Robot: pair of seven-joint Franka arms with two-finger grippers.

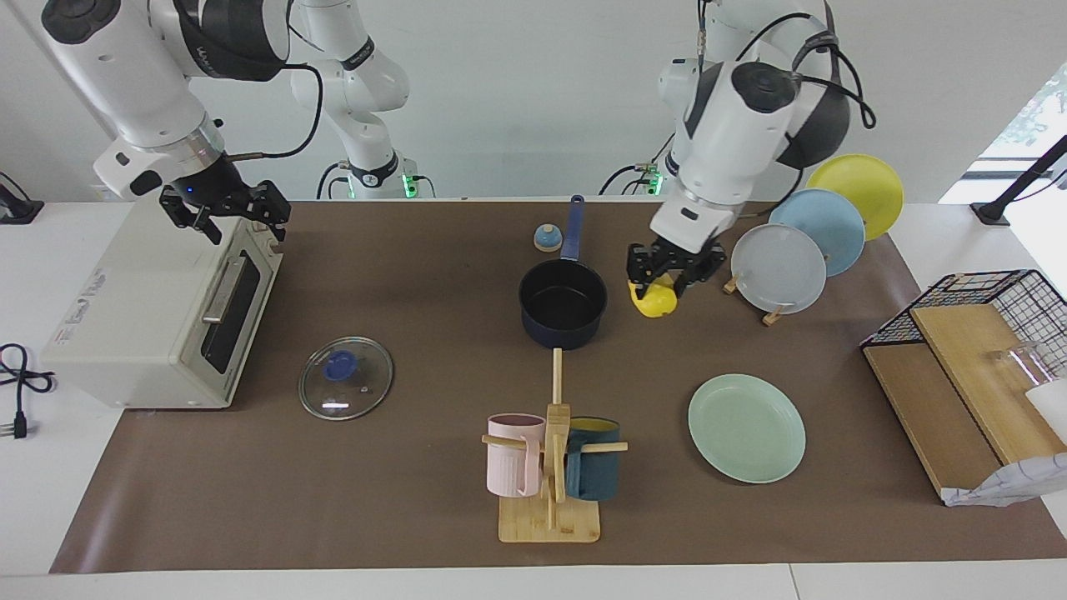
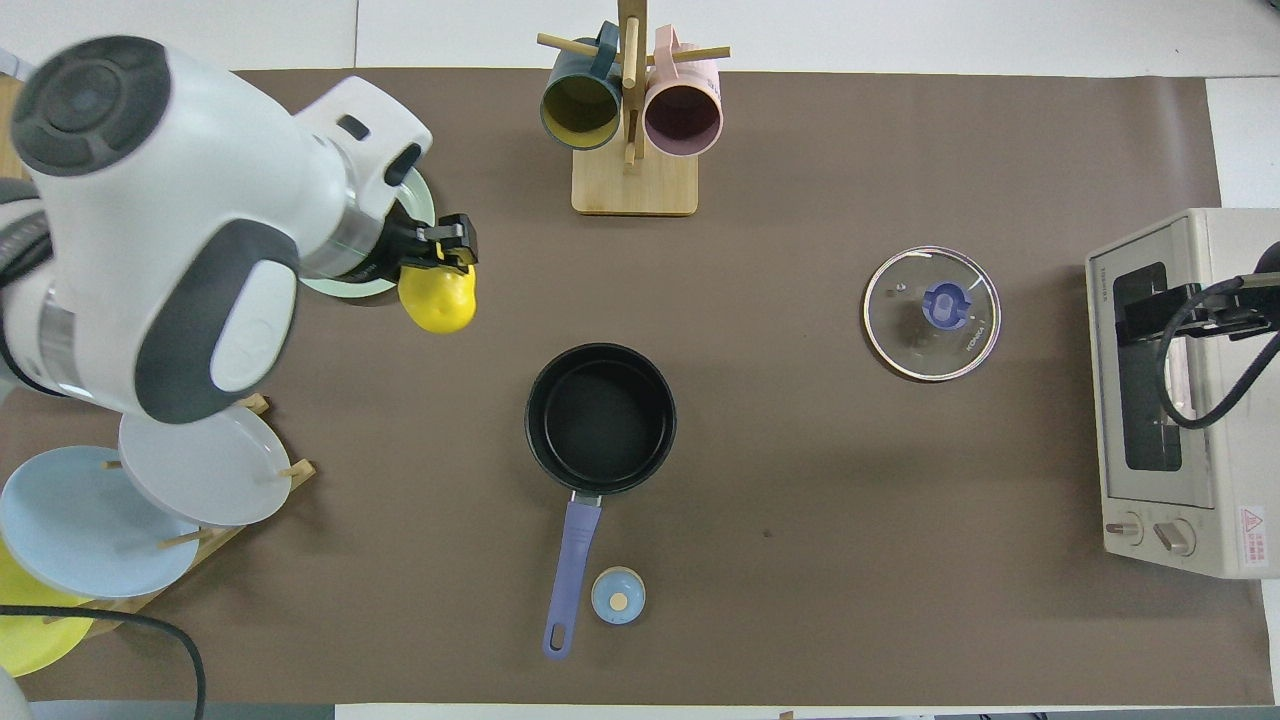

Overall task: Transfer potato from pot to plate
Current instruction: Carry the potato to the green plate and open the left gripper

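My left gripper is shut on the yellow potato and holds it in the air over the mat, beside the pot and toward the left arm's end. In the overhead view the potato hangs under the gripper at the edge of the mint-green plate, which the arm mostly covers. The navy pot stands empty at mid-table, its blue handle toward the robots. The plate lies empty, farther from the robots than the pot. My right gripper waits open over the toaster oven.
A toaster oven stands at the right arm's end, with a glass lid beside it. A mug rack stands farther out than the pot. A plate rack and a wire basket with boards are at the left arm's end. A small blue knob sits by the pot handle.
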